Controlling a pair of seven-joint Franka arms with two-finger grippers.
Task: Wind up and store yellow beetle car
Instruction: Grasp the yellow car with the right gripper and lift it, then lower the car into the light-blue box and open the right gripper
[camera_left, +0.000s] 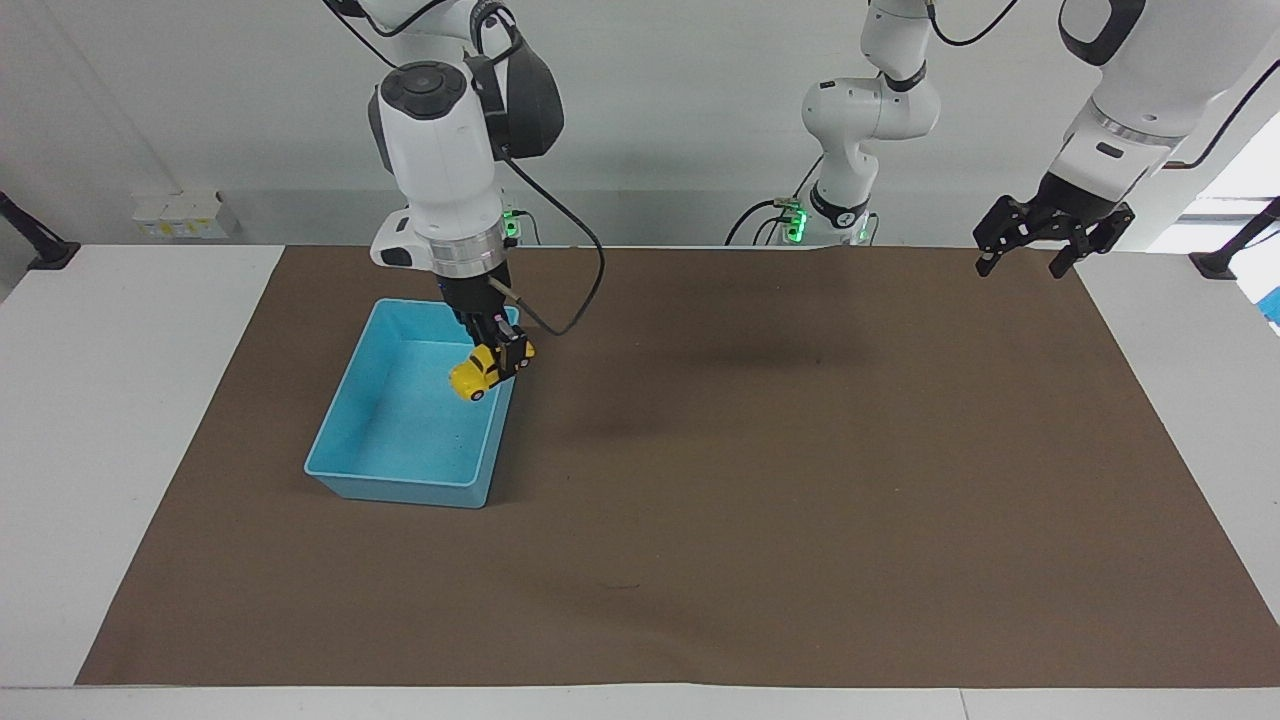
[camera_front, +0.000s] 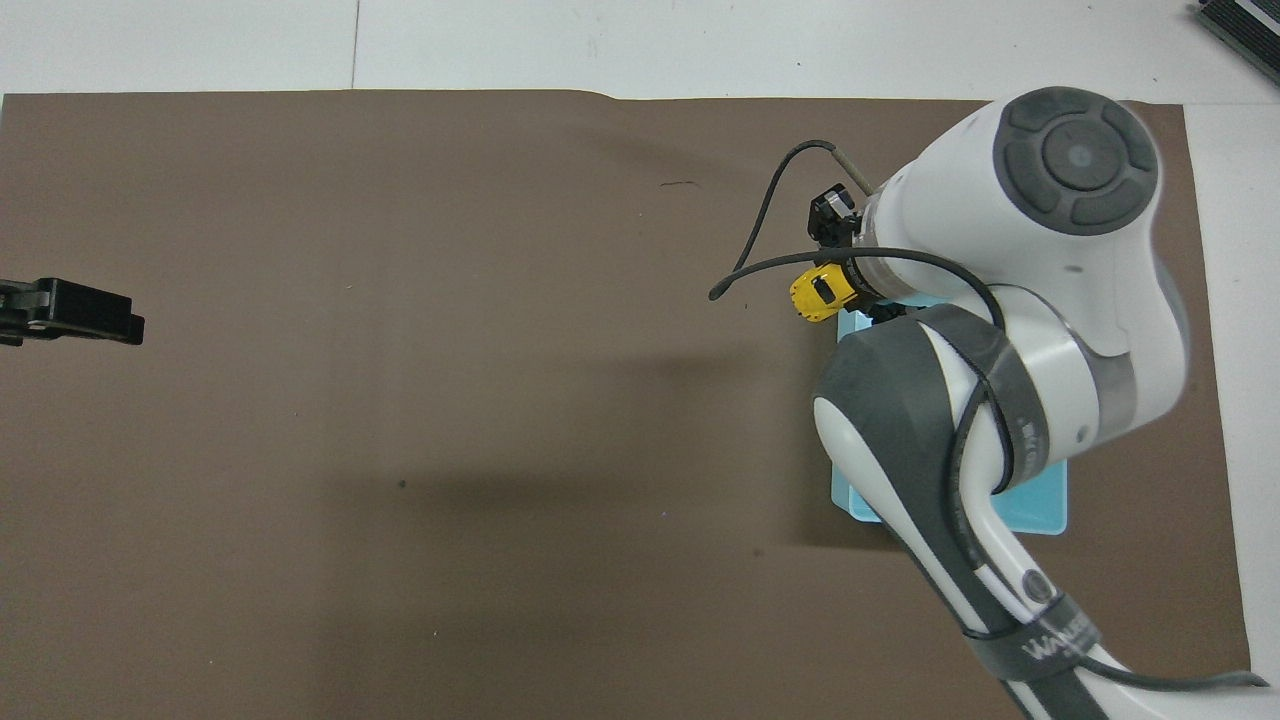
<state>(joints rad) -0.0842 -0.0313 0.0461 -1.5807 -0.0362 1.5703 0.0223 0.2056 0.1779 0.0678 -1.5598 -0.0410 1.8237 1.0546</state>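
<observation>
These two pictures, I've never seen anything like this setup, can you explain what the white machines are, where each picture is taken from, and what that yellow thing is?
They are two robot arms at a table, each ending in a two-finger gripper. One picture is taken from across the table, facing the robots; the other looks down from above the robots' own end. A brown mat covers the table, and a light blue bin stands on it toward the right arm's end. The right gripper is shut on a small yellow toy car and holds it in the air over the bin's edge. In the view from above, the arm hides most of the bin. The left gripper is open, holds nothing, and waits over the mat's corner.
</observation>
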